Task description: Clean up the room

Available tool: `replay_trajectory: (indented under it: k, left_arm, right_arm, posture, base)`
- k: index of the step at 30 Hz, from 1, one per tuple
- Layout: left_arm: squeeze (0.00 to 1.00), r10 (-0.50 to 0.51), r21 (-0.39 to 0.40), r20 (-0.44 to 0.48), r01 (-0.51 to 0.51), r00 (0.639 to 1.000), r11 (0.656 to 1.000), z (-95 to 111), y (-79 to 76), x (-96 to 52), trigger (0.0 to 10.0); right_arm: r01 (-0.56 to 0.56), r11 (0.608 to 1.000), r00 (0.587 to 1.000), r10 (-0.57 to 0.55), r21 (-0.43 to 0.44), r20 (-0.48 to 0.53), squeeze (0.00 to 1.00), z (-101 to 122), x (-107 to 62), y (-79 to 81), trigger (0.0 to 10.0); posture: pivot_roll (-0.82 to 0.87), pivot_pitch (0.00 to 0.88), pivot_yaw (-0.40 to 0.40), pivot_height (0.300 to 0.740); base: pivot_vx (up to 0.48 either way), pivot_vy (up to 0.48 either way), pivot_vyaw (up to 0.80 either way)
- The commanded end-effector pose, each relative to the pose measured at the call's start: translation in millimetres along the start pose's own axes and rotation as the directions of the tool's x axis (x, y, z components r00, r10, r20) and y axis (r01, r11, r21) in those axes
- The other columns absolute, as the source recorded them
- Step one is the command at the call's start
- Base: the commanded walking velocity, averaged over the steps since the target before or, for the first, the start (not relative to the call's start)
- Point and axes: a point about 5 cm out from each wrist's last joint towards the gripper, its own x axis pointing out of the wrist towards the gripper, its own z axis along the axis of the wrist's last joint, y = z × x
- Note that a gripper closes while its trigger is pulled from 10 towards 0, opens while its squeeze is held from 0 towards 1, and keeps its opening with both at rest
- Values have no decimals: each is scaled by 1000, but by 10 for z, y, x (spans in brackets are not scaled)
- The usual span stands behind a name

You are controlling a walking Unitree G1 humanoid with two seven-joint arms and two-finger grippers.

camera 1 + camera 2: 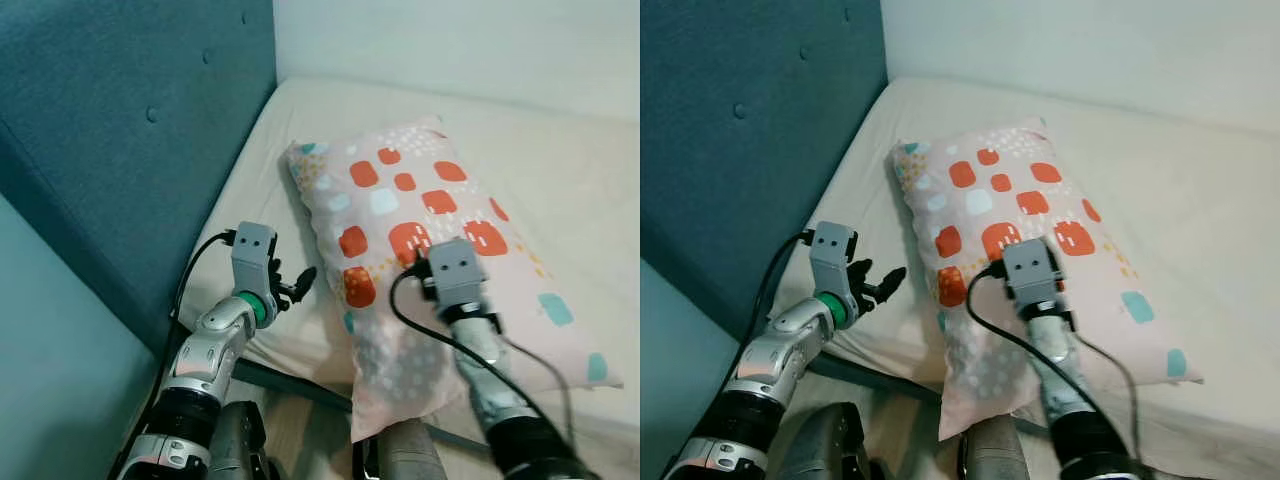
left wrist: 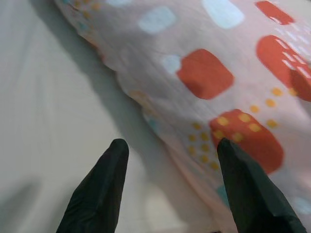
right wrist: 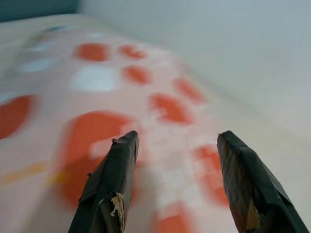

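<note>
black fingers are your starting point: your left gripper (image 2: 167, 187) has its two fingers spread apart with nothing between them, hovering low over the cream sheet (image 1: 570, 170) just beside the pillow's near left edge. your right gripper (image 3: 175, 187) is likewise spread wide and empty, its fingers reaching out just above the pillow's top face; you can't tell from these views whether the tips touch the fabric. behind each gripper you see a grey camera block, a black cable and a silver forearm running back toward you.

the pillow (image 1: 420, 230), pale pink with orange-red and pale blue patches and small yellow dots, lies flat on the bed, angled from near the headboard corner toward the near edge, where its lower corner hangs a little over the side. the padded blue headboard (image 1: 120, 130) stands to your left, and a pale wall (image 1: 460, 40) runs behind the bed.
</note>
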Motion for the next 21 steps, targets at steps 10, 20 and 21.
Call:
replay_trajectory:
  k: [10,20,21]
  left_arm:
    - [1000,-113,-151,-159,89,981,985,-183,-332,219,10000]
    - [1000,-199,-316,-205,127,958,940,-225,-677,416,10000]
    - [1000,-214,-367,-206,128,955,922,-227,-721,436,10000]
  right_arm:
    - [102,995,987,-100,-11,122,0,191,2,-268,10000]
    - [137,991,979,-136,5,153,0,301,-5,-347,10000]
    - [134,991,979,-135,13,155,0,315,-7,-338,10000]
  posture:
    - [-89,82,92,620]
    - [-126,135,97,620]
    - [-129,146,95,620]
  base:
    - [0,0,0]
    - [0,0,0]
    - [0,0,0]
